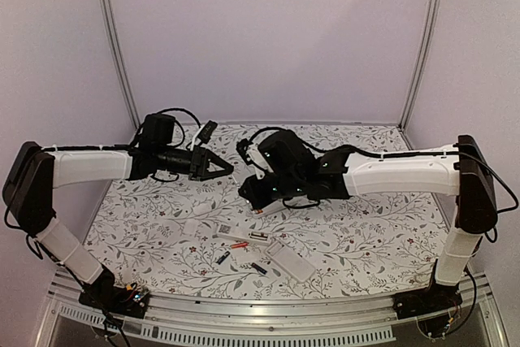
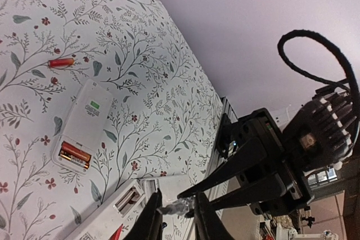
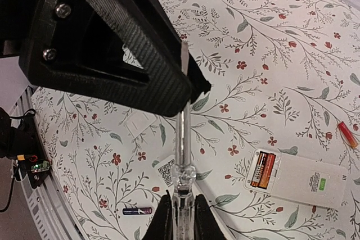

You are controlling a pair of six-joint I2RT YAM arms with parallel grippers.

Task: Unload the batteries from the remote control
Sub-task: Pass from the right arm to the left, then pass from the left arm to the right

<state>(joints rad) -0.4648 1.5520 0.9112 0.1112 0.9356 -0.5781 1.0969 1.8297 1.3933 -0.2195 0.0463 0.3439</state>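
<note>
- Lying on the flowered worktop (image 1: 357, 233), a white remote control (image 3: 306, 184) shows its back side, and the battery compartment (image 3: 261, 171) at one end is uncovered.
- In this compartment sits an orange-gold battery (image 3: 266, 170); whether a second cell lies beside it I cannot tell.
- A red battery (image 3: 347, 135) lies loose on the worktop near this remote, not touching it.
- A dark battery (image 3: 136, 210) lies alone on the worktop, near a second white remote (image 1: 241, 234) that carries a square code label.
- The second remote has also an open compartment (image 1: 258, 236); what is inside is not clear.
- The right gripper (image 3: 179, 217) is clamped on the clear handle of a screwdriver (image 3: 180, 139), held above the worktop.
- The left gripper (image 2: 178, 217) has its fingers close together at the far end of the screwdriver; whether they press on it I cannot tell.
</note>
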